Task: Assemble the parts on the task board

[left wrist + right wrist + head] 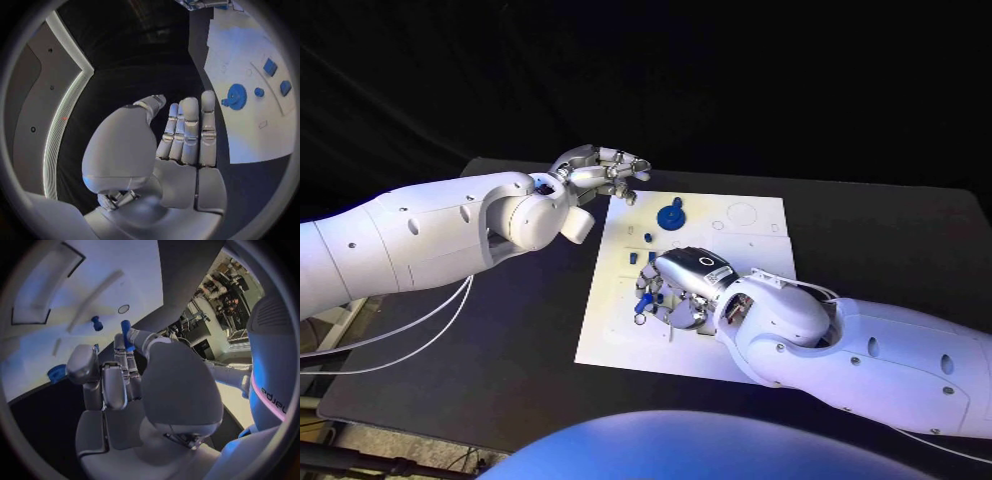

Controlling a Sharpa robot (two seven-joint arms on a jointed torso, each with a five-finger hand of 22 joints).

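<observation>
Here the white board [625, 330] lies in the middle of the black bench [877, 230], and the right hand [687, 290] moves well above its centre, palm down. In the right wrist view that hand pinches a small blue peg [126, 332] between thumb and a finger, the peg's tip well above the board's surface, while the other fingers [114, 382] curl beside it. Near it a second blue peg [97, 323] stands upright in the board, and a round hole [124, 308] shows just beyond; a blue piece [56, 373] sits close to the board's edge behind the fingers. The left hand [596, 170] hovers at the board's far left corner, off the plate, holding nothing; in its wrist view the fingers [189, 130] are straight and close together with the thumb alongside. Well apart from it on the board lies a blue gear [672, 214], between the two hands, with a small blue knob [259, 92] and two blue blocks [270, 66] just beside it. More blue bits [646, 300] lie under the right hand's fingers, too hidden to tell apart.
</observation>
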